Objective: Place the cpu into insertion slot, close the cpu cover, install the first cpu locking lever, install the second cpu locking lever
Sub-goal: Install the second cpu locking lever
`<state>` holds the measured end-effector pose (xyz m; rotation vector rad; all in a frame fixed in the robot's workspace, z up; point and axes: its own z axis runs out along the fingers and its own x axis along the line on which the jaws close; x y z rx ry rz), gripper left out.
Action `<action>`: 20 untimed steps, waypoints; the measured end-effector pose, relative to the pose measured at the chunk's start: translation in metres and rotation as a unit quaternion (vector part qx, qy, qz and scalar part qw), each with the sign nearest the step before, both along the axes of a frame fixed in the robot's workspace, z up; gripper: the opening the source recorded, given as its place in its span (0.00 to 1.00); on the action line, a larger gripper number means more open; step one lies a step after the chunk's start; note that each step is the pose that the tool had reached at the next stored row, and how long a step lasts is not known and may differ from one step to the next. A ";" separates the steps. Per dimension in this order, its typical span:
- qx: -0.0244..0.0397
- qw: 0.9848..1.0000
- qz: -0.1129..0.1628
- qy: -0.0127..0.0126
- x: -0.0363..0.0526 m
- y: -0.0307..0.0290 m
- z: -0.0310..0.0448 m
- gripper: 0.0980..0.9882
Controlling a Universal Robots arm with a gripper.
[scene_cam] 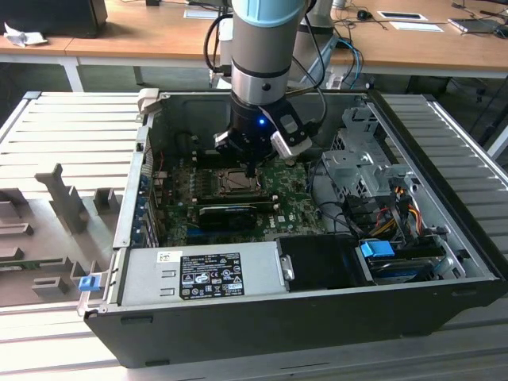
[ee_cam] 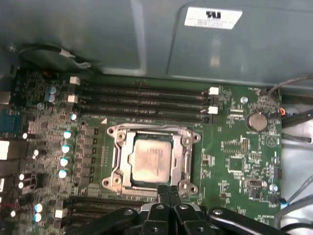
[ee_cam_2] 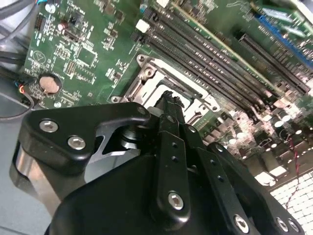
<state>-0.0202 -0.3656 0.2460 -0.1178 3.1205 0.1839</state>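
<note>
The cpu (ee_cam: 152, 159) is seen lying flat inside the insertion slot (ee_cam: 119, 157) on the green motherboard (ee_cam: 234, 156), its pale metal top showing through the window of the cpu cover (ee_cam: 187, 157). In the first wrist view the cover appears to be lowered over the chip, framing it on all sides, so the placing step is judged done and the closing of the cover is judged done or very nearly so. Whether either locking lever has been hooked down cannot be made out; that part of the work is taken to remain.

The gripper (ee_cam: 168, 192) is held just above the near edge of the socket frame. Its fingers (ee_cam_2: 172, 110) are seen pressed together in both wrist views, with nothing pinched between them, and the tip is pointed at the rim of the cover rather than at the chip itself.

In the exterior view the arm (scene_cam: 262, 48) is seen reaching down into the open computer case (scene_cam: 444, 198), which lies on its side on a slatted grey worktop (scene_cam: 71, 127). The socket (scene_cam: 232, 182) sits toward the far middle of the board, with the memory slots (ee_cam: 146, 100) just beside it.
</note>
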 end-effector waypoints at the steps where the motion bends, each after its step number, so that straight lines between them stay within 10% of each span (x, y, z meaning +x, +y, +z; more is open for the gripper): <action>1: 0.000 1.000 0.000 0.000 -0.0002 -0.0024 -0.0001 0.01; 6: 0.006 1.000 0.000 0.000 -0.0036 -0.0143 -0.0027 0.01; 20: 0.008 1.000 0.001 0.000 -0.0203 -0.0151 -0.0175 0.01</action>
